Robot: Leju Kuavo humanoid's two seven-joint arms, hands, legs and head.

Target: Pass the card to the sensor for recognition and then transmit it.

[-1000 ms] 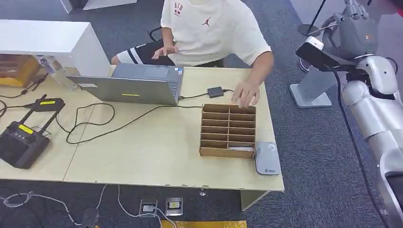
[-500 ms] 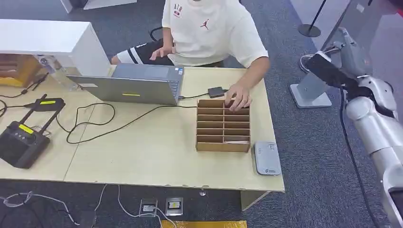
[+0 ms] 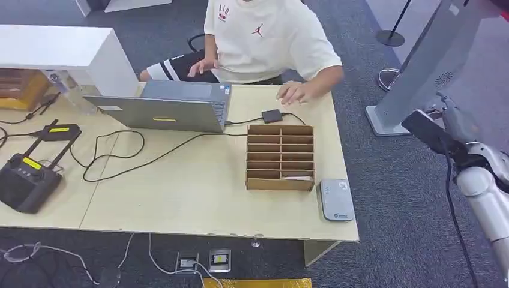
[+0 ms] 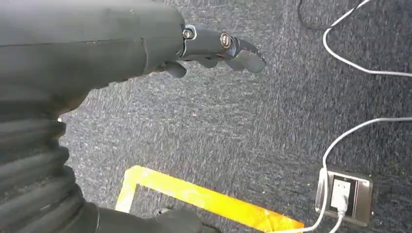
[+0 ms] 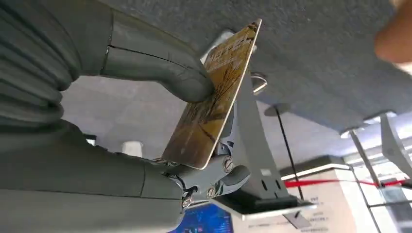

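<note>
A gold patterned card (image 5: pixel 214 97) is pinched between the thumb and fingers of my right hand (image 5: pixel 160 68). In the head view my right hand (image 3: pixel 457 117) hangs off the table's right side, above the carpet. The grey card sensor (image 3: pixel 335 200) lies flat at the table's front right corner, just right of a cardboard slotted organizer (image 3: pixel 280 157). One pale card lies in the organizer's front right slot. My left hand (image 4: pixel 218 46) hangs over the carpet and holds nothing, its fingers loosely extended.
A person in a white shirt sits behind the table (image 3: pixel 198 198), one hand (image 3: pixel 294 91) resting near the back edge. A laptop (image 3: pixel 168 108), black cables and a remote controller (image 3: pixel 27 180) cover the left half. A grey stand (image 3: pixel 420 66) rises at the right.
My right arm has come down from high at the right to beside the table's edge. The person slid the organizer slightly left and drew the hand back.
</note>
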